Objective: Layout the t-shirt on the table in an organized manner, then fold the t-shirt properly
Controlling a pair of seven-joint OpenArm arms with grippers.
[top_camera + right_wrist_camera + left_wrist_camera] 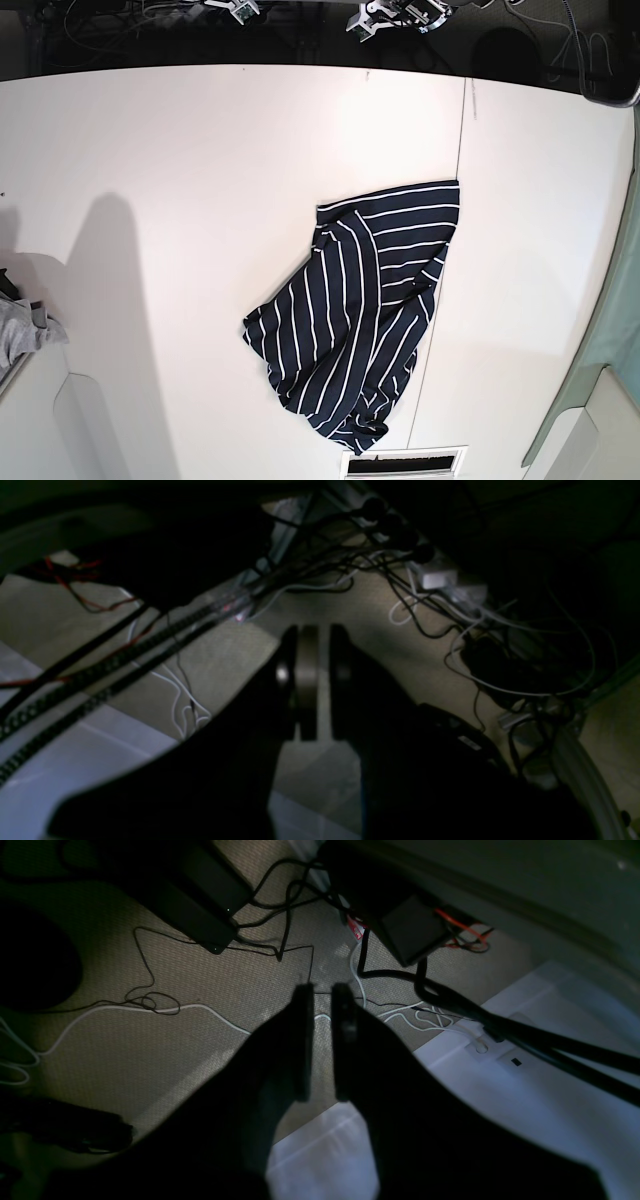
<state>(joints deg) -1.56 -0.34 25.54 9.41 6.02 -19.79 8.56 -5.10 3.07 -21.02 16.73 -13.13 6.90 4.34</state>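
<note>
The t-shirt (365,320), dark navy with thin white stripes, lies crumpled and partly folded over itself on the white table (200,180), right of the middle and reaching toward the near edge. Both arms show in part at the top edge of the base view. In the left wrist view my left gripper (323,992) hangs over carpeted floor, its jaws nearly together with a thin slit and nothing between them. My right gripper (324,630) likewise points at the floor, jaws close together and empty. No part of the t-shirt shows in either wrist view.
A small grey cloth (20,335) lies at the table's left edge. A dark seam (458,190) runs down the table, and a slotted vent (405,463) sits at the near edge. Cables (150,1000) and black boxes (200,895) litter the floor.
</note>
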